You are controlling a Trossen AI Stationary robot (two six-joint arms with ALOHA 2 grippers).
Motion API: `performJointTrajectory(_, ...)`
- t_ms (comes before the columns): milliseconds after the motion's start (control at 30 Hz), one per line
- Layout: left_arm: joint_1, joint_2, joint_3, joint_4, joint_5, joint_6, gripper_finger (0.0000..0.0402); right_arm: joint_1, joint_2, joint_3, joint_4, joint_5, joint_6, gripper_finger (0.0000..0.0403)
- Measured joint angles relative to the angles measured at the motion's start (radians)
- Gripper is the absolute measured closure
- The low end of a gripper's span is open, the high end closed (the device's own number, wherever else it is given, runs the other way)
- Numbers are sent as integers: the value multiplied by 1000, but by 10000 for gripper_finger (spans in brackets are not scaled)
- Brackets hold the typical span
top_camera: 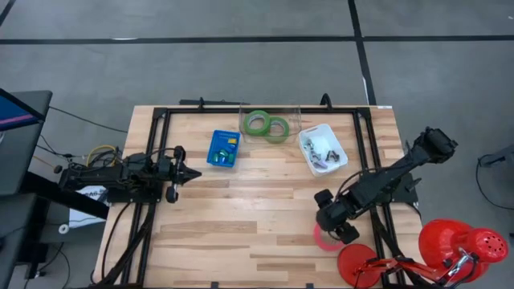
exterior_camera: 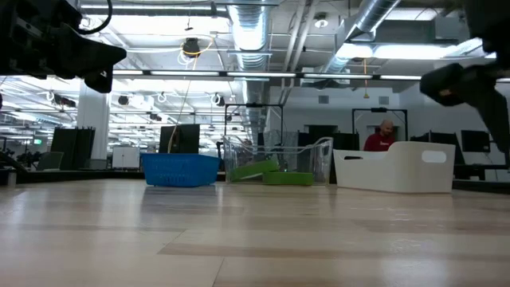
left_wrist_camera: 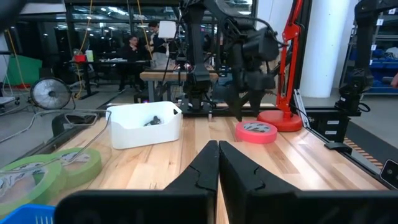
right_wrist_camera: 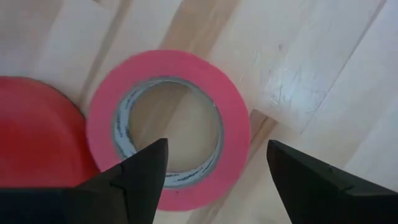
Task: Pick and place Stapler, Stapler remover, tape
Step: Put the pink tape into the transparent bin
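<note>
We find the right gripper (right_wrist_camera: 214, 171) spread wide just above the pinkish-red tape roll (right_wrist_camera: 168, 127), flat on the table (top_camera: 241, 217) beside a red lamp base (right_wrist_camera: 31, 130). Left gripper (left_wrist_camera: 217, 171) pressed together, empty.

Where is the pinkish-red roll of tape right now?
The pinkish-red roll lies flat on the table's front right, under the open right gripper and beside the red lamp base.

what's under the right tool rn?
The pinkish-red tape roll lies flat on the wood table directly under the open right tool, beside the red lamp base. In the high view the tool covers most of the roll; only its edge shows.
</note>
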State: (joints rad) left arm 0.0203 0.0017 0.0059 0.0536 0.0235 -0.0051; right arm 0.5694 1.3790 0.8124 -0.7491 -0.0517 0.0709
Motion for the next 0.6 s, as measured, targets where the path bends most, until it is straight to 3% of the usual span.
performJointTrajectory(600,0,0,0,0,0,0,398,-9,188,0,10,3,-45,138)
